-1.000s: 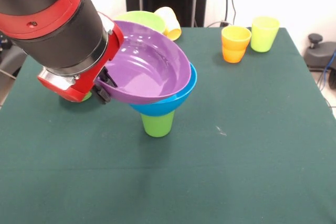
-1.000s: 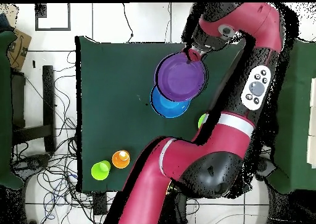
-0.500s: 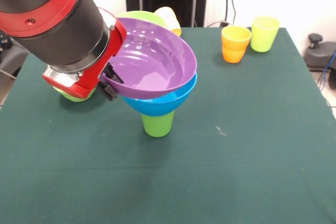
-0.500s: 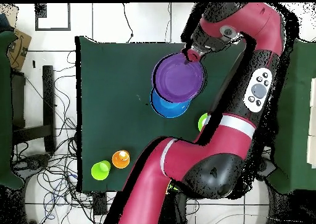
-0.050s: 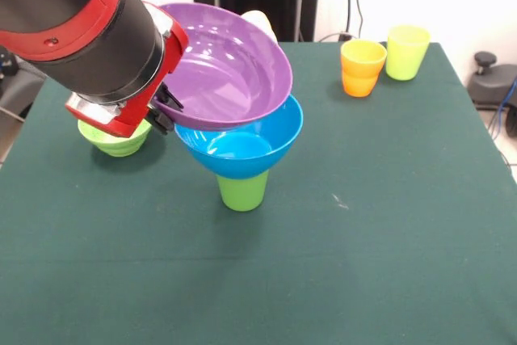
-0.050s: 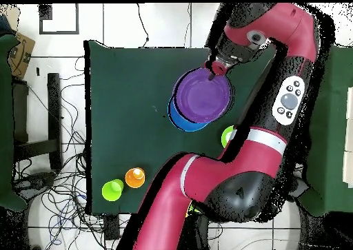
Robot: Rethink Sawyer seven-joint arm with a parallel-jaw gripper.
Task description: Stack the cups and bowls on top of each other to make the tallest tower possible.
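1. Front view: the gripper [image 5: 164, 107] clenches the rim of the purple bowl [image 5: 222, 70], held tilted above the blue bowl [image 5: 238, 145], which sits on an upright green cup [image 5: 242, 191]. That tower has two pieces. Unstacked: a small lime bowl [image 5: 113, 139], an orange cup [image 5: 361, 66] and a yellow-green cup [image 5: 406, 50].

2. Overhead view: the purple bowl [image 6: 202, 96] covers most of the blue bowl [image 6: 180, 118], off-centre. Most pieces remain to be stacked.
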